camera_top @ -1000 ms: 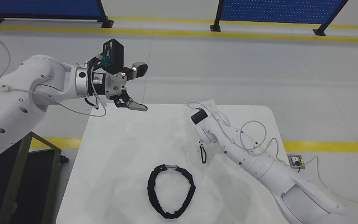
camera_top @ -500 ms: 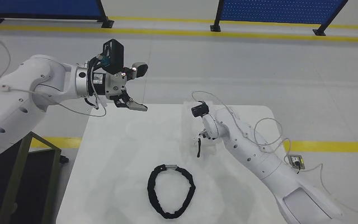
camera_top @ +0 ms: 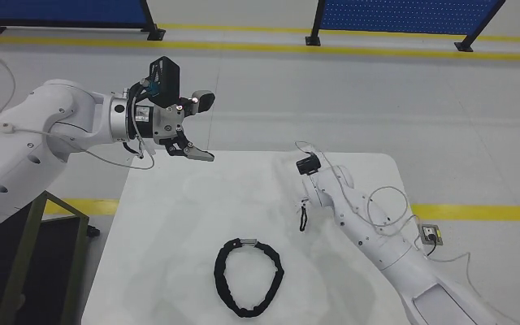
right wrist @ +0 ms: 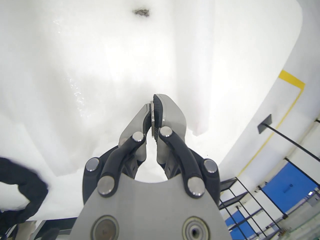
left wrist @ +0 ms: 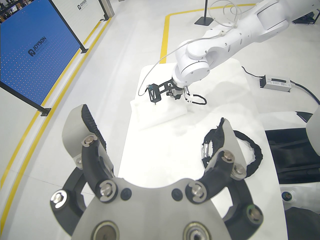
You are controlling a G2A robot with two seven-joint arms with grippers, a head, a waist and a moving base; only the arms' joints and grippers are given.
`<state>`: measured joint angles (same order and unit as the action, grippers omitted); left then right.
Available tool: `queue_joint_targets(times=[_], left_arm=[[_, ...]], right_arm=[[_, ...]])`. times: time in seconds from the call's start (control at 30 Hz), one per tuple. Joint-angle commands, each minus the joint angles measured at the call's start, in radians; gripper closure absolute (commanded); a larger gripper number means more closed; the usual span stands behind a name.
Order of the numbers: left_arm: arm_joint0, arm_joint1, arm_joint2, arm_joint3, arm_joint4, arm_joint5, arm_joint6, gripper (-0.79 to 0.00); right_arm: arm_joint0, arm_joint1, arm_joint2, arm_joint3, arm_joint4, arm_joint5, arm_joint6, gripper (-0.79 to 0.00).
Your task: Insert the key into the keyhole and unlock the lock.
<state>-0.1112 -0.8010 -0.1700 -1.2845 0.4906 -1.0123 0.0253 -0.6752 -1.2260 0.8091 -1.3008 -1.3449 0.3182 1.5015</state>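
Note:
A black fabric-covered chain lock (camera_top: pixel 248 276) lies looped on the white table (camera_top: pixel 162 244), its silver lock body (camera_top: pixel 246 242) on the far side of the loop. My right gripper (right wrist: pixel 152 106) is shut on a thin metal key (right wrist: pixel 151 112), low over the table to the right of the lock. A black strap (camera_top: pixel 303 218) hangs from the key. My left gripper (camera_top: pixel 195 128) stands open in the air above the table's far left corner. In the left wrist view, the open left gripper (left wrist: pixel 153 116) frames the lock (left wrist: pixel 250 148), the right gripper (left wrist: pixel 175 93) and the strap (left wrist: pixel 197 99).
A white foam block (left wrist: pixel 160 112) lies on the table under the right gripper. A grey power box (camera_top: pixel 429 234) sits on the floor right of the table. A black frame (camera_top: pixel 41 244) stands at the left, and blue barrier panels (camera_top: pixel 390 15) stand behind.
My right wrist has swung to the right and slightly back, carrying the key and its hanging strap with it. The left arm and the lock have not moved.

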Motion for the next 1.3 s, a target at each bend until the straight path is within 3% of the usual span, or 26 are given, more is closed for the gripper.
queue_joint_targets(times=[0.0, 0.13, 0.27, 0.43, 0.83, 1.1, 1.27], left_arm=[[0.0, 0.0, 0.0, 0.0, 0.0, 0.0, 0.0, -0.785], [0.0, 0.0, 0.0, 0.0, 0.0, 0.0, 0.0, -0.785], [0.0, 0.0, 0.0, 0.0, 0.0, 0.0, 0.0, -0.785], [0.0, 0.0, 0.0, 0.0, 0.0, 0.0, 0.0, -0.785], [0.0, 0.0, 0.0, 0.0, 0.0, 0.0, 0.0, -0.785], [0.0, 0.0, 0.0, 0.0, 0.0, 0.0, 0.0, -0.785], [0.0, 0.0, 0.0, 0.0, 0.0, 0.0, 0.0, -0.785]], right_arm=[[0.013, -0.015, -0.018, 0.01, -0.086, -0.029, 0.029, 0.0], [0.035, -0.053, -0.081, 0.032, -0.205, -0.034, 0.034, 0.0], [0.056, -0.084, -0.084, 0.056, -0.163, -0.034, 0.034, 0.0], [0.009, -0.093, 0.078, -0.005, 0.113, 0.002, -0.01, 0.0], [-0.222, -0.047, 0.394, -0.086, 0.363, 0.058, -0.212, 0.0], [-0.282, -0.032, 0.463, -0.185, 0.341, 0.094, -0.241, 0.0], [-0.24, -0.023, 0.386, -0.23, 0.088, 0.087, -0.123, 0.0]])
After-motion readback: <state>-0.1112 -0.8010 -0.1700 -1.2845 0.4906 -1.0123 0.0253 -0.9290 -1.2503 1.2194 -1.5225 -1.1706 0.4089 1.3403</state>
